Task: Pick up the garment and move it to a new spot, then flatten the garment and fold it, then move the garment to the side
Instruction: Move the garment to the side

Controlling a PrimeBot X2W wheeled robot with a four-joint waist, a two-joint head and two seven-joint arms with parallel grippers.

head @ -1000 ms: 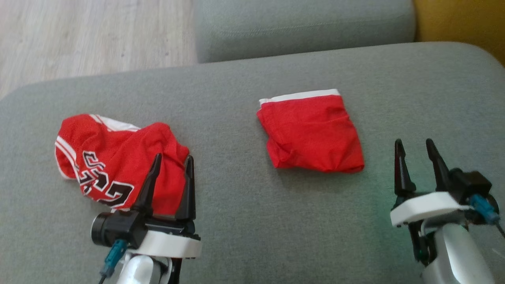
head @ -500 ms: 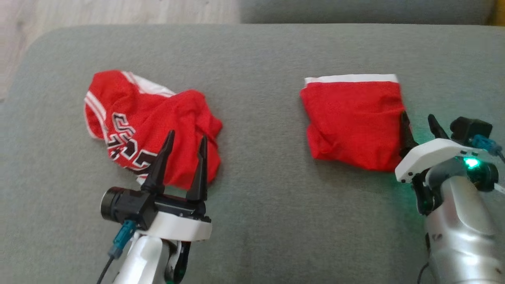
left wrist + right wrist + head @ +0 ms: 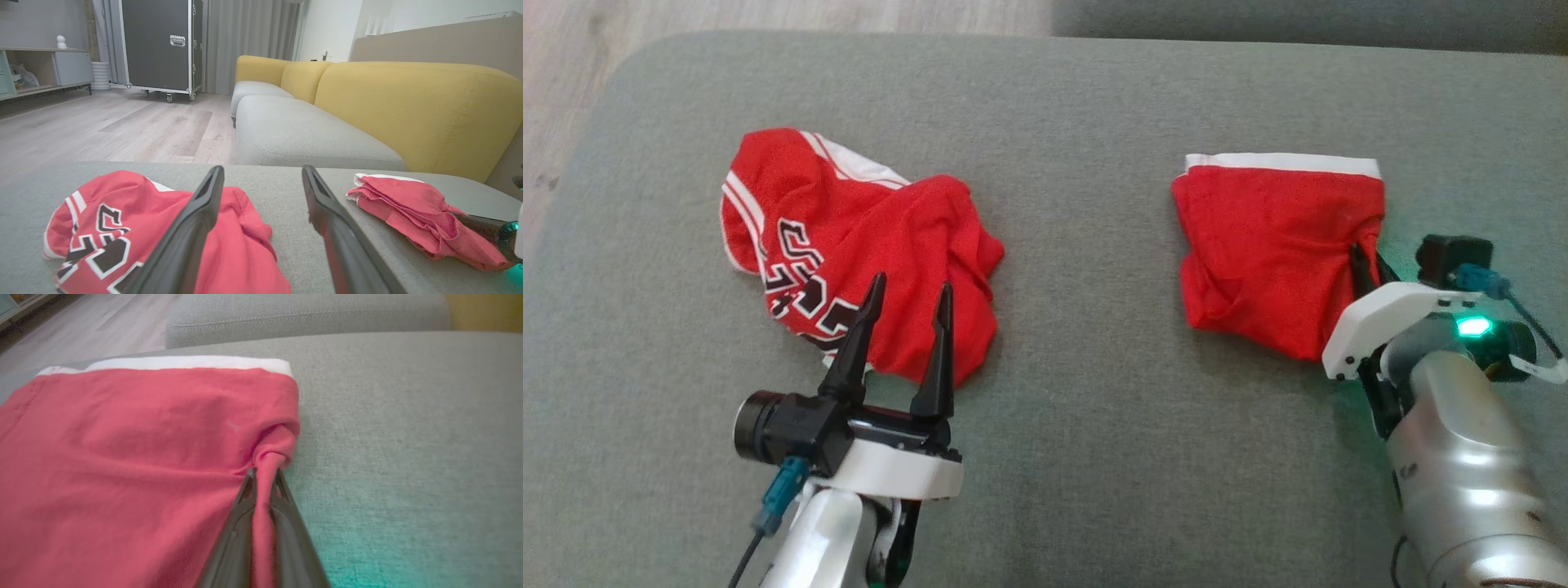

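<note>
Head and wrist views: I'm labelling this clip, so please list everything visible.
folded garment: one, red with white band, right part of near cushion
jersey: one, red with white trim and black numerals, crumpled on its left part
near cushion: one, grey, under both garments
far cushion: one, grey, beyond the near one
backrest: one, yellow, behind the cushions
floor: one, pale wood, beside the cushions
wheeled case: one, dark, far across the floor
left gripper: one, dark, open by the jersey's near edge
right gripper: one, dark, shut on the folded garment's right edge
</note>
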